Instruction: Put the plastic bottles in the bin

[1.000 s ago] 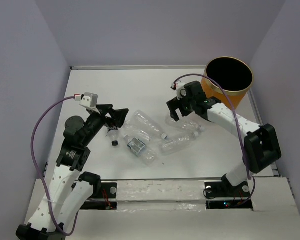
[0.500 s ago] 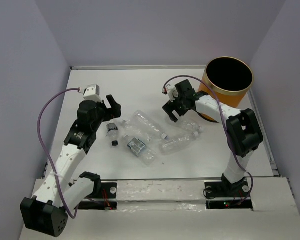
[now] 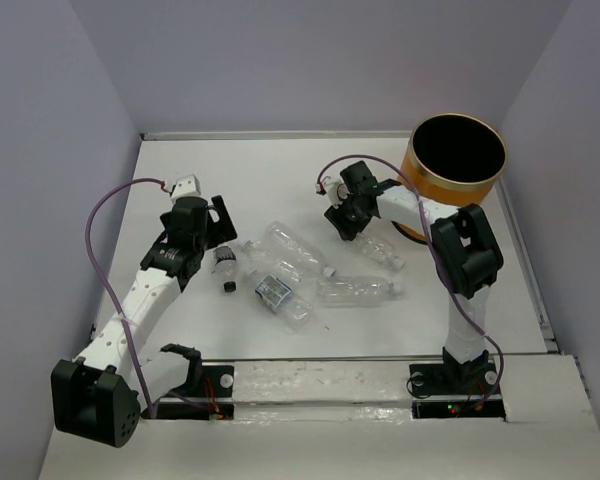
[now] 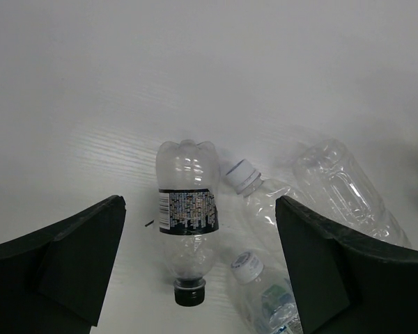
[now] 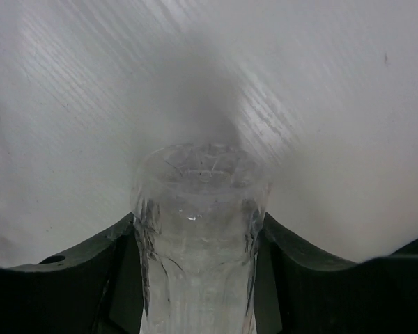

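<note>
left gripper (image 4: 198, 202) apart over labelled bottle (image 4: 187, 216) | right gripper (image 5: 196, 223) clamped on clear bottle (image 5: 198, 181)

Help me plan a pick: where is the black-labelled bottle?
The black-labelled bottle lies at the left edge of the bottle pile in the top view, framed between the open left jaws in the wrist view.

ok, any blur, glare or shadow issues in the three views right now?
Right wrist: the clear bottle sits close to the lens and looks soft, blurred grey shadow on the table beyond it. Left wrist: sharp, even light, small glints on the labelled bottle. Top external: flat light, faint shadows, the bottles low-contrast on white.
</note>
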Controlling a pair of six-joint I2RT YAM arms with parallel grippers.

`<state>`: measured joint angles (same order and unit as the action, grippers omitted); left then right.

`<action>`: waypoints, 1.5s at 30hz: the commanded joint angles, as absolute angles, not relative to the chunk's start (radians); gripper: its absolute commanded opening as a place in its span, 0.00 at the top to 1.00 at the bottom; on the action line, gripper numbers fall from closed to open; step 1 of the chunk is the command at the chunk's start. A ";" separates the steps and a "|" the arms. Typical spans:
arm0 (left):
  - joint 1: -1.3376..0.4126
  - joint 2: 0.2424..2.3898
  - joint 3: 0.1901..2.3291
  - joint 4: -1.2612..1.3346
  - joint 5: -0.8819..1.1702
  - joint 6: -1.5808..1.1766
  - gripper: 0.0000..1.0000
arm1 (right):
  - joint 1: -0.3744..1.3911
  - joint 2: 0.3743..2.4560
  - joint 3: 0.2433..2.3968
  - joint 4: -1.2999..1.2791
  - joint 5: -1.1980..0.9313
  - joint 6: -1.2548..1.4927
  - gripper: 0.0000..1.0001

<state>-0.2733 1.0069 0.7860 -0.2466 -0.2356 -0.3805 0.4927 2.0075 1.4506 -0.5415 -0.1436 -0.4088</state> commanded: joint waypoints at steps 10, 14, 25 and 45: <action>-0.229 1.173 0.828 -0.253 -0.193 -0.402 0.01 | 0.512 1.525 1.497 -0.237 -0.084 -0.384 0.60; -0.219 1.239 0.830 -0.249 -0.152 -0.408 0.01 | 0.512 1.364 1.450 -0.022 0.009 -0.350 0.61; -0.210 1.358 0.854 -0.250 -0.120 -0.402 0.01 | 0.194 1.396 1.480 0.385 0.163 -0.254 0.64; -0.192 1.502 0.900 -0.270 -0.086 -0.391 0.38 | 0.044 1.324 1.347 0.197 -0.165 0.083 0.06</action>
<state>-0.2005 1.5101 0.8600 -0.2600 -0.1028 -0.4019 0.0452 1.4498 1.3468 0.2283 0.0303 -0.0566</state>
